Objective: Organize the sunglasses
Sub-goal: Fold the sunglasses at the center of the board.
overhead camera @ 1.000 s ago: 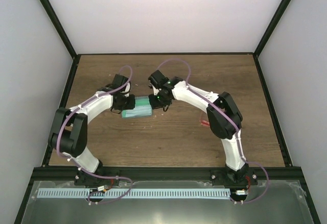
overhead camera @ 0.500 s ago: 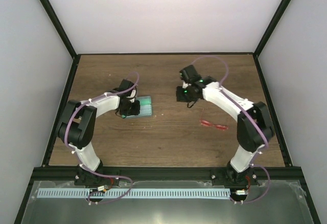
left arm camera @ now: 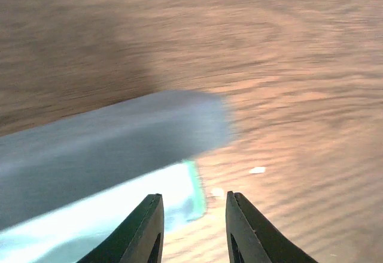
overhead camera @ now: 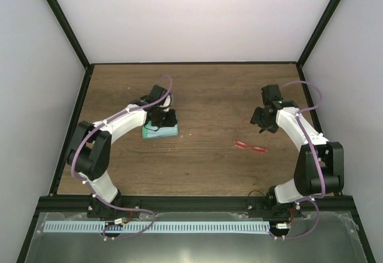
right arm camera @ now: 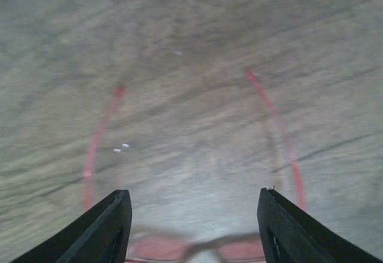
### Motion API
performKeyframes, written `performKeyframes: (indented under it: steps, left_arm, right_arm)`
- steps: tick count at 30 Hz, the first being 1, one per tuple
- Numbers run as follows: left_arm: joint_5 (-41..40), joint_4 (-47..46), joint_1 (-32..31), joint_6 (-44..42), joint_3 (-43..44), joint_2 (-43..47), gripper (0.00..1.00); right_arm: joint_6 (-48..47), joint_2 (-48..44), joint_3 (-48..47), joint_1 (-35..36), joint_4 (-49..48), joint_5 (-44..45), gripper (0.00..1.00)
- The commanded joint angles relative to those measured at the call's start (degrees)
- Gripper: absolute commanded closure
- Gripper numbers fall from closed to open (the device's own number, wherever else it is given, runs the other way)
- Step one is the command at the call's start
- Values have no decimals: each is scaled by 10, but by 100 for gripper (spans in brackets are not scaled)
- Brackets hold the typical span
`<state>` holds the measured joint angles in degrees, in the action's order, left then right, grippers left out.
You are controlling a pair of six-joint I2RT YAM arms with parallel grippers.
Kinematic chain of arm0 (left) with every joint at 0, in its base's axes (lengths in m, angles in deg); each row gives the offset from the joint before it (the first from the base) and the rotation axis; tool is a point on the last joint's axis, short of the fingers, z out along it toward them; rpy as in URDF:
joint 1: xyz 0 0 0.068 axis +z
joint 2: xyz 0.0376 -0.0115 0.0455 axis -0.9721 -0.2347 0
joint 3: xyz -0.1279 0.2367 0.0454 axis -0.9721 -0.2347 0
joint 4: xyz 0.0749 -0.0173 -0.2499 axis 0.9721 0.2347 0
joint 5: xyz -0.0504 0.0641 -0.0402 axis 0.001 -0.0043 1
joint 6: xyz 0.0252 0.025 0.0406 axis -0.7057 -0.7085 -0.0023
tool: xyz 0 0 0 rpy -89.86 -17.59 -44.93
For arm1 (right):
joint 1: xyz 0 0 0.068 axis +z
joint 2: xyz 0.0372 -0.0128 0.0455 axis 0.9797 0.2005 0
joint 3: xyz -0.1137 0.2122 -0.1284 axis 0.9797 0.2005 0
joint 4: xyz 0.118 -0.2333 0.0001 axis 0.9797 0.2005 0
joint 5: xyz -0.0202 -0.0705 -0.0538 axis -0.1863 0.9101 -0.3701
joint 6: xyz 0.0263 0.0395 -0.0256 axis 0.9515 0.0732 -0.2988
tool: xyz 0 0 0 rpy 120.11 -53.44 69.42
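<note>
Sunglasses (overhead camera: 250, 147): loose on surface (overhead camera: 209, 95), temples unfolded, well apart from open case (overhead camera: 158, 132); R hand (right arm camera: 192, 192) spread wide above them, L hand (left arm camera: 192, 196) narrowly parted at case; pickup and casing not yet done.

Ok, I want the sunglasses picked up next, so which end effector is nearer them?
Right. The right end effector hovers just beyond the sunglasses; the left end effector is far off at the case.
</note>
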<state>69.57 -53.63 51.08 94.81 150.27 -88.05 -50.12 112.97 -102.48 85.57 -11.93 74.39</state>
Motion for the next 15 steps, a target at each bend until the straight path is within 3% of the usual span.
performKeyframes:
  steps: [1,7,15]
  left_arm:
    - [10,6,-75,28,60,-10,68]
    - [16,-2,-165,49,133,-94,68]
    - [30,5,-193,45,191,-144,68]
  right_arm:
    - [-14,-29,13,-30,27,39,40]
    - [-25,-43,37,-68,29,54,39]
    - [-23,-30,78,-100,14,18,40]
